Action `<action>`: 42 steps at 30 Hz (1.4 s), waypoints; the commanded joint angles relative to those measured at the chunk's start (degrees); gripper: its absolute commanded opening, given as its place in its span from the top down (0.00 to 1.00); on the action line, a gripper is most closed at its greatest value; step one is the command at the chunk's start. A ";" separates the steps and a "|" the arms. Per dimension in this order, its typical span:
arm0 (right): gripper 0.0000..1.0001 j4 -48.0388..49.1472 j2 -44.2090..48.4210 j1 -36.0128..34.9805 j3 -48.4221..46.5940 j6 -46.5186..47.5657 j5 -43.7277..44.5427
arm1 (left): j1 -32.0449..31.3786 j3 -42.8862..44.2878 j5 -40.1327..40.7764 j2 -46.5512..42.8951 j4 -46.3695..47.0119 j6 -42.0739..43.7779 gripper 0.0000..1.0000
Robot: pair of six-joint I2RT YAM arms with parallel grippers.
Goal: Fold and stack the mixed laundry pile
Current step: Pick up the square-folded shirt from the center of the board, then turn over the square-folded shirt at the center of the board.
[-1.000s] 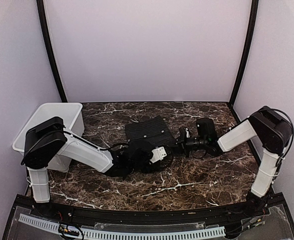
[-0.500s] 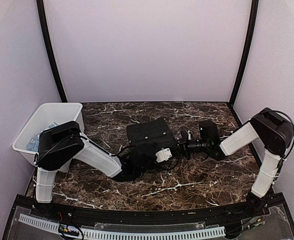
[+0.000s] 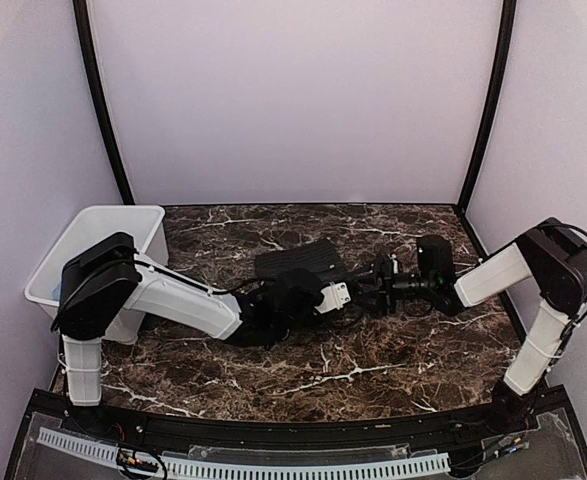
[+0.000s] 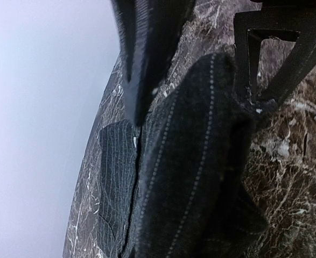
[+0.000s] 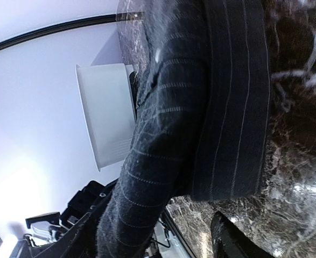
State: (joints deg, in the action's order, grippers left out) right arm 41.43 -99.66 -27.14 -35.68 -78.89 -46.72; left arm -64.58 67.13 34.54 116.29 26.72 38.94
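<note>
Black pinstriped shirt mid-worktop, part-folded | left gripper open around its near fold | right gripper: cloth hides jaws, cannot tell | step: likely folding shirt | next: lay fold over flat, edges square

A dark, white-veined marble table fills the floor. At its far-left corner a white plastic bin overhangs the edge. Pale lilac walls enclose the table.
</note>
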 commanded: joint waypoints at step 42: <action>0.01 -52.39 31.27 24.17 -7.56 41.91 10.73 | 25.13 20.60 -70.74 -4.50 -39.47 -72.32 0.96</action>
State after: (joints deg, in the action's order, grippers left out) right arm -12.45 -68.73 -3.31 -43.79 -38.09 -33.98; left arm -44.21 92.29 -36.12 117.23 -19.55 -33.74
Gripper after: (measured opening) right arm 0.986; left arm 0.032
